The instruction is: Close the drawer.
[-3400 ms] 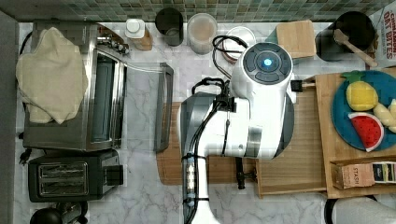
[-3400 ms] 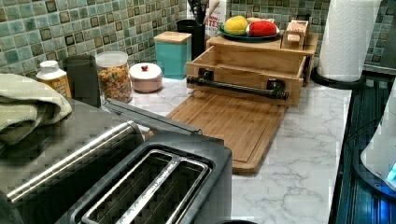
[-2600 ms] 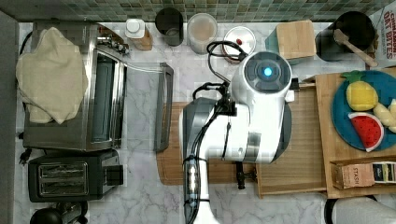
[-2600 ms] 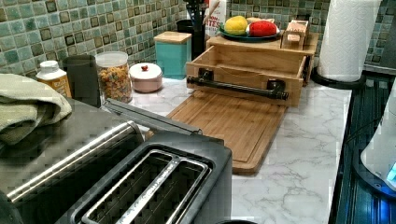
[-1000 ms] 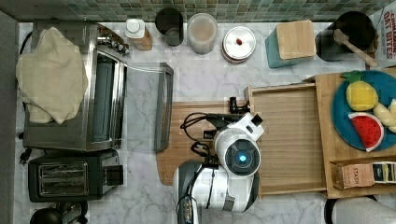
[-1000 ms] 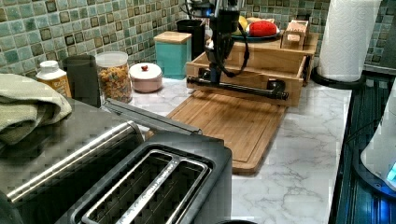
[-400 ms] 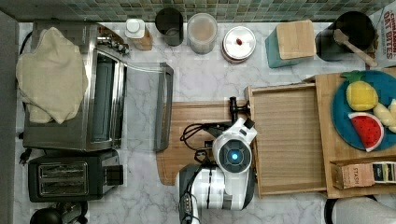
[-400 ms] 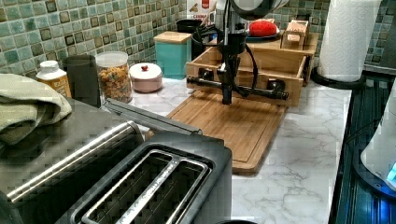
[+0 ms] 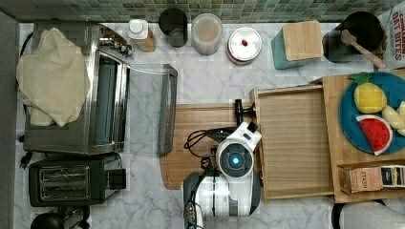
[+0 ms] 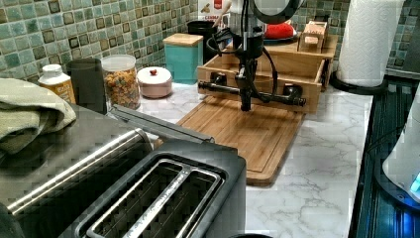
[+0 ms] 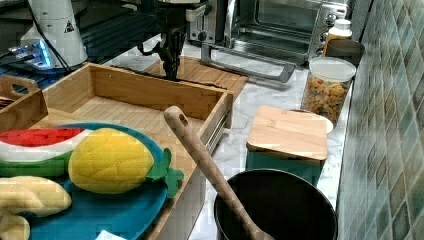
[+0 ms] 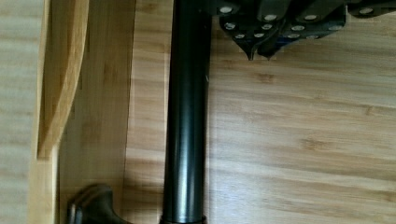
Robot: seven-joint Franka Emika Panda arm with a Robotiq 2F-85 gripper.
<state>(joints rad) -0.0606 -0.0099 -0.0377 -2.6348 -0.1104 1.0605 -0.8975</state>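
The drawer (image 9: 293, 143) stands pulled out from its wooden box (image 9: 367, 138), reaching toward the top view's left over the edge of the cutting board (image 9: 205, 138); its inside is bare. Along its front runs a black bar handle (image 10: 250, 91), held off the wood on two dark posts. A second ago the arm was leaning in from farther along the handle, and since then it has slid sideways and dropped, so that the gripper (image 10: 245, 101) now hangs straight down just in front of the handle, near its middle in the left view, its tip low over the board. Up close in the wrist view, the fingertips (image 12: 259, 44) sit pressed together, holding nothing, right beside the handle (image 12: 187, 112) on the board side. The drawer itself has not moved from where it was. Behind it along the tiled wall are a teal box with a wooden lid (image 9: 296, 43), a pink lidded dish (image 9: 244, 44) and a cereal jar (image 10: 121, 80). The toaster oven (image 9: 95, 102) has its door hanging open.
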